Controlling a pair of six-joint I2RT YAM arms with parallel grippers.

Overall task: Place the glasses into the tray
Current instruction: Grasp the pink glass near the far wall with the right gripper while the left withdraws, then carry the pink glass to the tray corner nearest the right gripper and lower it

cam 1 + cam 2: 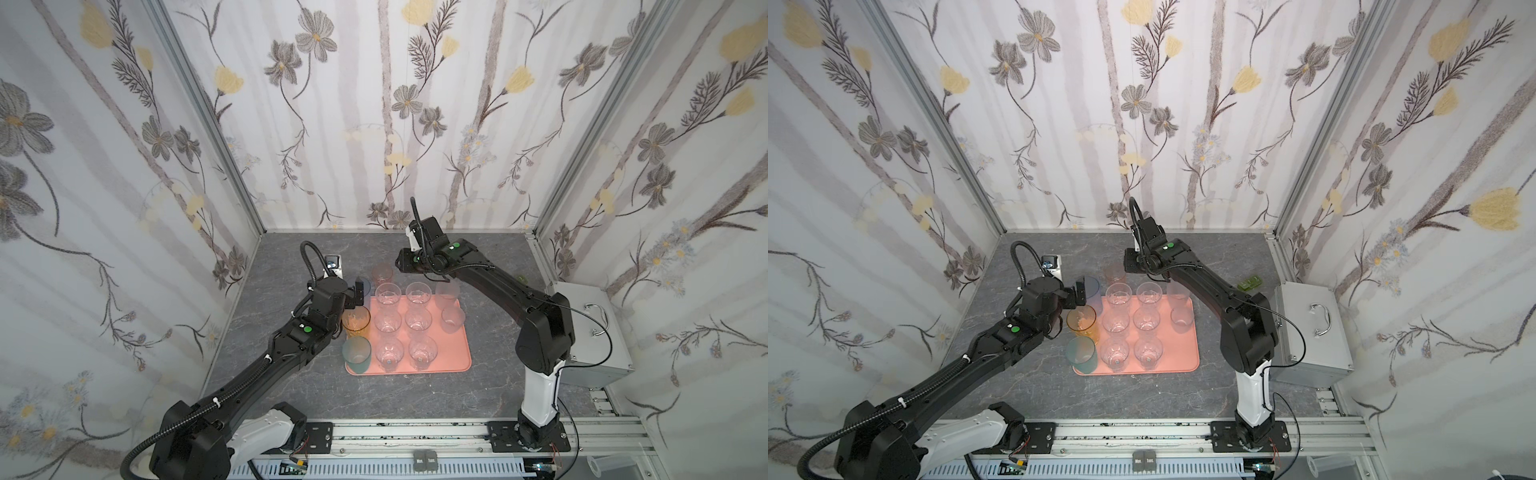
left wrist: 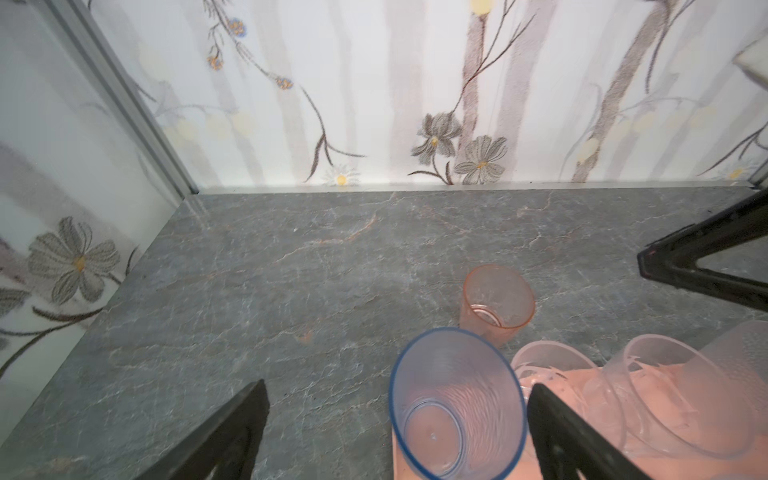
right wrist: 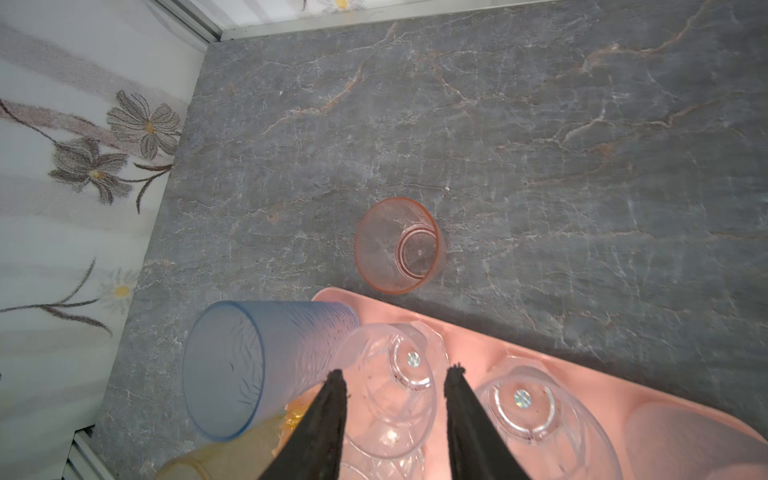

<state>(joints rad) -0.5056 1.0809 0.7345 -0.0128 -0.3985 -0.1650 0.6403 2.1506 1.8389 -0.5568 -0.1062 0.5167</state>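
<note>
A flat salmon-pink rectangular tray (image 1: 457, 357) with a low rim lies in the middle of the grey marbled table (image 1: 415, 399). On it stand six clear faceted tumblers (image 1: 388, 322) in two columns of three, and two frosted tumblers (image 1: 453, 318) along its right side. A teal tumbler (image 1: 356, 353) stands at its near left corner, an amber tumbler (image 1: 356, 321) behind that, and a tall blue-tinted ribbed tumbler (image 2: 455, 405) at the far left corner. A short pink-red tumbler (image 3: 399, 245) stands upright on the bare table just beyond the tray's far edge, apart from both arms. The left claw (image 2: 397, 386) is spread wide around the blue tumbler, with one finger just beside its wall and the other well clear, so it grips nothing. The right claw (image 3: 395, 372) hangs above the far clear tumbler with its jaws parted narrowly and nothing between them.
</note>
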